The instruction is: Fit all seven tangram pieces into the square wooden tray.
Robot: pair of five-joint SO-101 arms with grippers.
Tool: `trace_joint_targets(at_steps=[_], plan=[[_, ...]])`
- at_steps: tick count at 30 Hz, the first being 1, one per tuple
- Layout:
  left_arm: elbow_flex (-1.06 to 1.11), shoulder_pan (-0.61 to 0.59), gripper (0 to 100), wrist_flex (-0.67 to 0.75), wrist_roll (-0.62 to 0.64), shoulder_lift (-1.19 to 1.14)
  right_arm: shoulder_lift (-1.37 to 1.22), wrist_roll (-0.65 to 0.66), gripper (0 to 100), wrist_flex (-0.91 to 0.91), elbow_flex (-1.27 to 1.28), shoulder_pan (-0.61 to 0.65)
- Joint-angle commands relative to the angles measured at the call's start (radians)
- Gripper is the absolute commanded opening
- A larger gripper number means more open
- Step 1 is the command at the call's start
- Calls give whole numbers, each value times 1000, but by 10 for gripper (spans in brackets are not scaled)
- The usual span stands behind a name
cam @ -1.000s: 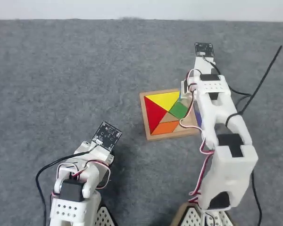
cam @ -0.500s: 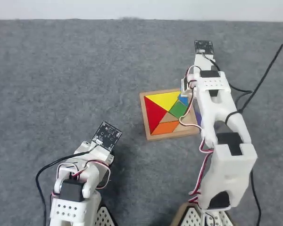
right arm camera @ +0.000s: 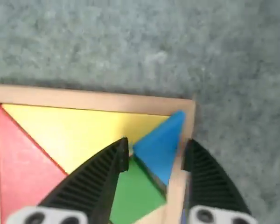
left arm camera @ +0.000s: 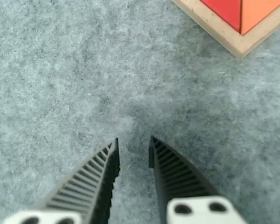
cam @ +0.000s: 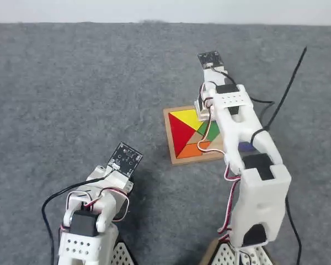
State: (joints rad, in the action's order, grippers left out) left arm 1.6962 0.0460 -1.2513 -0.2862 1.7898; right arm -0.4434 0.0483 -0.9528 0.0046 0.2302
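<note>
The grey felt tabletop (cam: 71,83) carries the square wooden tray (cam: 167,135). The right gripper (right arm camera: 155,148) has its fingers open on either side of the blue triangle (right arm camera: 161,140) at the tray's corner — just beside the yellow piece (right arm camera: 84,130) and the green piece (right arm camera: 135,191). The left gripper (left arm camera: 134,144) hangs over the felt near the tray, its fingers slightly parted — grasping nothing.

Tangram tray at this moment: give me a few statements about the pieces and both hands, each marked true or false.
1. The left hand holds a piece. False: it is open and empty above the grey mat.
2. The right hand brackets the blue triangle. True.
3. The yellow triangle lies in the tray. True.
4. The red triangle lies out on the mat. False: it lies in the tray, against the yellow one.
</note>
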Motion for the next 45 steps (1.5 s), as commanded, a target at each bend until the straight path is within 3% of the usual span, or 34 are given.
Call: trace_joint_targets(at_steps=[1,10,17,21,27,35,45], plan=[[-13,-8,98,-5,-11,12,25,17,147,-54,-43,-10],[-13,-8,98,-5,-11,12,170,37,148,-15,-41,12],[-13,-8,98,-5,-11,12,255,38,124,8,97,-56],[-13,-8,98,-5,-11,12,219,44,69,8,150,-44],[-13,-8,98,-5,-11,12,73,101,66,-1,112,28],[-13,-8,98,-5,-11,12,-10,103,65,-77,-51,27],[-13,-8,98,-5,-11,12,335,98,67,-87,97,-25]])
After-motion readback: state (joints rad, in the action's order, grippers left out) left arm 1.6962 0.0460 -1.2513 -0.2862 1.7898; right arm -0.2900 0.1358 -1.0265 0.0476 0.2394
